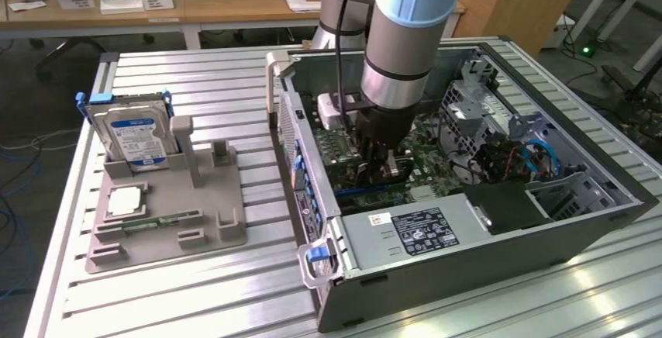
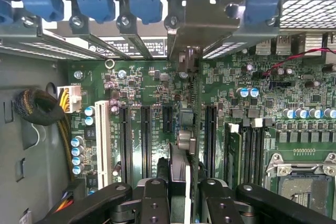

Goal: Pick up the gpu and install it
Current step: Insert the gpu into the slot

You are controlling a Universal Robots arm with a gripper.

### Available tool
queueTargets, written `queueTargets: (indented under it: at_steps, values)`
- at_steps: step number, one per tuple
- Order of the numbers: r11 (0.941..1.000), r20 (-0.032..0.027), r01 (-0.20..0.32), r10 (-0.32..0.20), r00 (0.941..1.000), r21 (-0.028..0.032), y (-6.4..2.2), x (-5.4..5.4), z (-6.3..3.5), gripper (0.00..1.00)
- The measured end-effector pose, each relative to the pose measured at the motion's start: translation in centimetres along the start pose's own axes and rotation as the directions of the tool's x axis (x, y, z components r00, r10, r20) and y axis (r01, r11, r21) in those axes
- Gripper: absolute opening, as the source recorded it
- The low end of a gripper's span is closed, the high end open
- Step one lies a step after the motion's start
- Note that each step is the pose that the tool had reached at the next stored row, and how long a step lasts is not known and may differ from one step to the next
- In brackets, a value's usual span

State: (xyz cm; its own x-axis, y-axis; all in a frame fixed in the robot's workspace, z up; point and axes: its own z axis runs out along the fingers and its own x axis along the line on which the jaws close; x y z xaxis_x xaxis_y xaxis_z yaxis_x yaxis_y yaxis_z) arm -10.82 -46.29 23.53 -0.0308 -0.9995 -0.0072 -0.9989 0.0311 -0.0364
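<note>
Gripper pinching gpu edge-on, apparently over motherboard slot inside case.

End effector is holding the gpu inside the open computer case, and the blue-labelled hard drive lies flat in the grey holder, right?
Not quite: the exterior view shows the hard drive standing upright in the grey holder, not lying flat. The rest holds: the end effector grips the gpu inside the open computer case.
</note>
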Motion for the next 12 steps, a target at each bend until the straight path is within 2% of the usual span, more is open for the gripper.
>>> queueTargets:
  at_steps: [12]
  values:
    - [1.0000, -0.0002, 0.000, 0.000, 1.0000, -0.0002, 0.03, 0.00, 0.14, 0.28]
